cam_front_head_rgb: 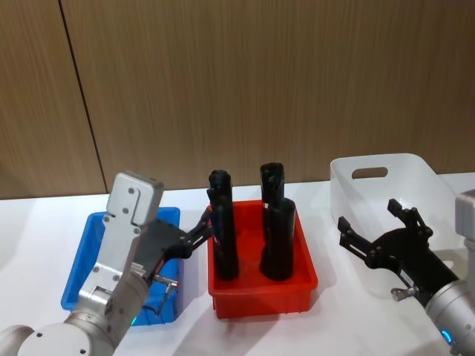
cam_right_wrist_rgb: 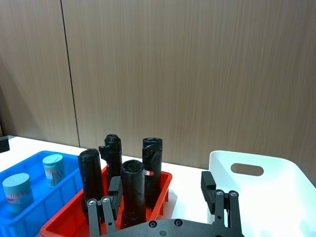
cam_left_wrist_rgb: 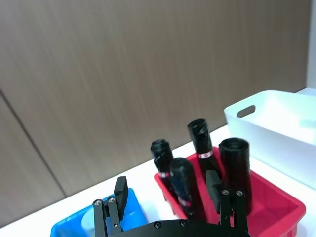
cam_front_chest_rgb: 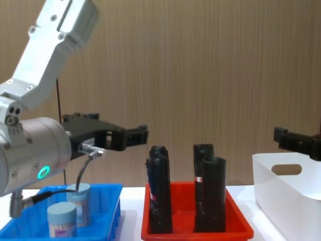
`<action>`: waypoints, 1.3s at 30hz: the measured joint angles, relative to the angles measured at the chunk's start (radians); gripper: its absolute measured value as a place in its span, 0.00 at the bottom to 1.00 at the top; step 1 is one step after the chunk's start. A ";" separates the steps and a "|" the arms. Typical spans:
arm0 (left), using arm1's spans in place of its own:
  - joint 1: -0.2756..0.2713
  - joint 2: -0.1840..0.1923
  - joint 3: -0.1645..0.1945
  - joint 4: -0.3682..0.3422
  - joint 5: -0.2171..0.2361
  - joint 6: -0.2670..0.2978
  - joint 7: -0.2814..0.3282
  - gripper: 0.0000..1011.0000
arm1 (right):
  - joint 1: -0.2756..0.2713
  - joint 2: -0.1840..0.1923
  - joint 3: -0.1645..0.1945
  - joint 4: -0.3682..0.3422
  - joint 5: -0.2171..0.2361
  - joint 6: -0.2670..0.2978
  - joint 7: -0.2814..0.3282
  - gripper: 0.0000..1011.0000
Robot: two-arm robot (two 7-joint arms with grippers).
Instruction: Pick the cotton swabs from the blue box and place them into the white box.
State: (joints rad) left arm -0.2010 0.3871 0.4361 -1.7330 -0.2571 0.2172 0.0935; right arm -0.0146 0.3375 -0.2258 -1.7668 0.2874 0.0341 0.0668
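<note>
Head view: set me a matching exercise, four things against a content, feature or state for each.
1 blue box
2 red tray
3 white box
4 left gripper

A holds black cylinders
B has an oval handle cut-out
C open, up off the table
D holds cotton swabs

Pairs: 1-D, 2-A, 3-B, 4-C.

You see glossy, smooth plastic on the shallow bright blue tray (cam_front_head_rgb: 78,267) at eight o'clock and the red tray (cam_front_head_rgb: 304,280) at six — the tall white plastic bin (cam_front_head_rgb: 423,178) at three o'clock looks matt. The tall black cylinders (cam_front_head_rgb: 223,245) look crinkled; the brown wall panel (cam_front_head_rgb: 260,74) is wood-grained.
</note>
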 joint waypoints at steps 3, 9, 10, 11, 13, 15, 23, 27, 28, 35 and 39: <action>0.011 0.003 -0.006 -0.018 -0.020 0.031 0.033 0.99 | 0.000 0.000 0.000 0.000 0.000 0.000 0.000 0.99; 0.037 0.010 -0.020 -0.046 -0.061 0.076 0.107 0.99 | 0.000 0.000 0.000 0.000 0.000 0.000 0.000 0.99; 0.044 0.012 -0.024 -0.052 -0.070 0.083 0.124 0.99 | 0.000 0.000 0.000 0.000 0.000 0.000 0.000 0.99; 0.049 0.014 -0.026 -0.055 -0.076 0.087 0.134 0.99 | 0.000 0.000 0.000 0.000 0.000 0.000 0.000 0.99; 0.057 0.017 -0.030 -0.059 -0.088 0.092 0.152 0.99 | 0.000 0.000 0.000 0.000 0.000 0.000 0.000 0.99; 0.069 0.022 -0.037 -0.065 -0.103 0.098 0.179 0.99 | 0.000 0.000 0.000 0.000 0.000 0.000 0.000 0.99; 0.101 0.044 -0.062 -0.064 -0.143 0.100 0.220 0.99 | 0.000 0.000 0.000 0.000 0.000 0.000 0.000 0.99; 0.107 0.053 -0.073 -0.051 -0.155 0.098 0.219 0.99 | 0.000 0.000 0.000 0.000 0.000 0.000 0.000 0.99; 0.107 0.055 -0.075 -0.048 -0.156 0.097 0.216 0.99 | 0.000 0.000 0.000 0.000 0.000 0.000 0.000 0.99; 0.101 0.064 -0.095 -0.010 -0.163 0.090 0.180 0.99 | 0.000 0.000 0.000 0.000 0.000 0.000 0.000 0.99; 0.089 0.065 -0.104 0.016 -0.165 0.088 0.151 0.99 | 0.000 0.000 0.000 0.000 0.000 0.000 0.000 0.99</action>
State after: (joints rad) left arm -0.1124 0.4518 0.3325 -1.7169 -0.4225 0.3054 0.2450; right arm -0.0147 0.3375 -0.2258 -1.7668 0.2873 0.0340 0.0668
